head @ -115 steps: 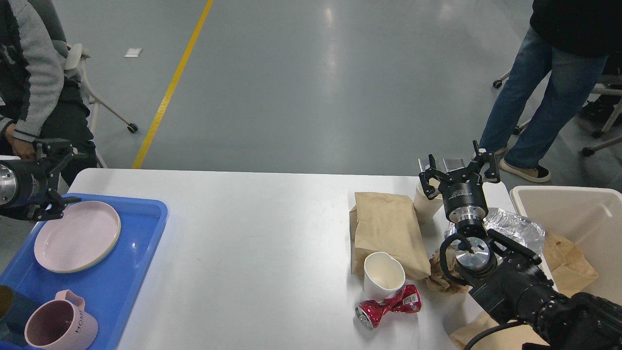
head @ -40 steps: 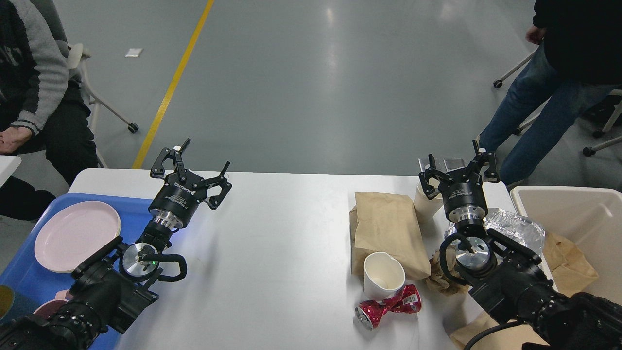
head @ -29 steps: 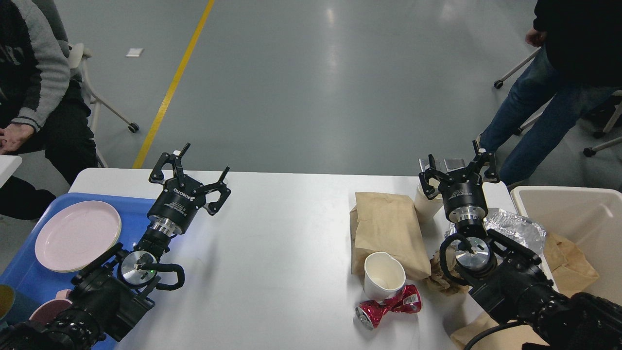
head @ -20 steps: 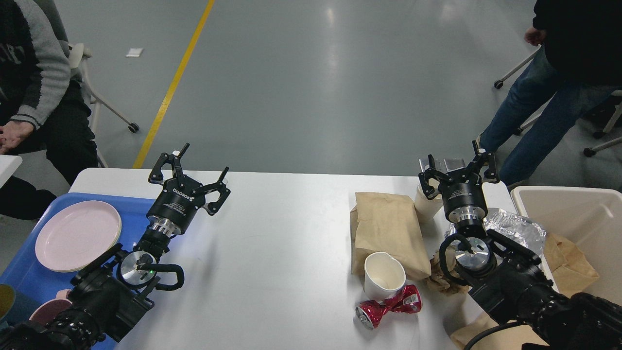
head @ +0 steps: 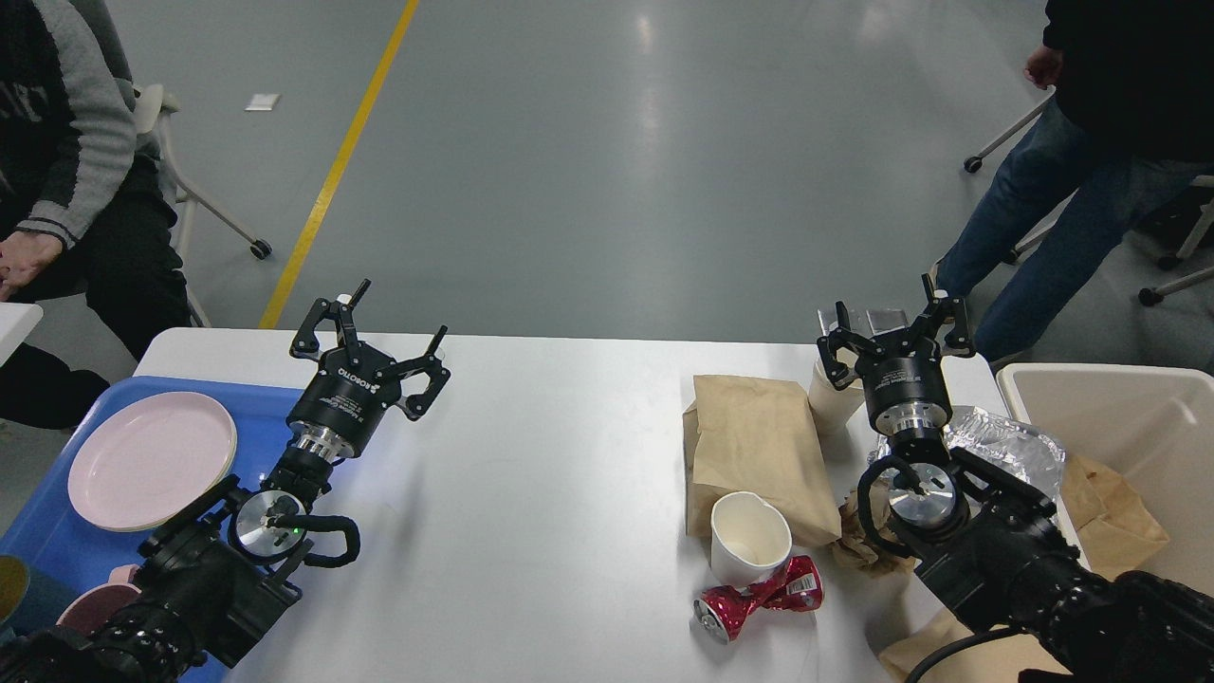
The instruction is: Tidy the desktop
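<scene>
Grey shop floor [head: 607, 142] with a yellow line [head: 332, 171] beyond; white worktop [head: 550, 455] across the near view, far edge and rounded far-left corner in sight.

Beige bin [head: 1119, 417] off the right end, brown paper [head: 1110, 517] lying inside. Blue tray [head: 57, 541] at the left end, carrying a pink plate [head: 152, 460]; pink mug [head: 90, 607] at the near corner, mostly hidden by the left arm.

Brown paper bag [head: 759, 446] flat on the right part, foil container [head: 1010, 441] between it and the bin. White paper cup [head: 749, 536] touching the bag's near edge, opening upward; second paper cup [head: 835, 398] at the far edge, behind the right tool. Crushed red can [head: 759, 598] just beside the white cup's near side.

Left tool [head: 379, 341] over the far-left part, beside the tray, fingers spread wide, holding nothing. Right tool [head: 896, 332] near the far edge, fingers likewise apart, holding nothing.

Bare middle stretch between the arms.
</scene>
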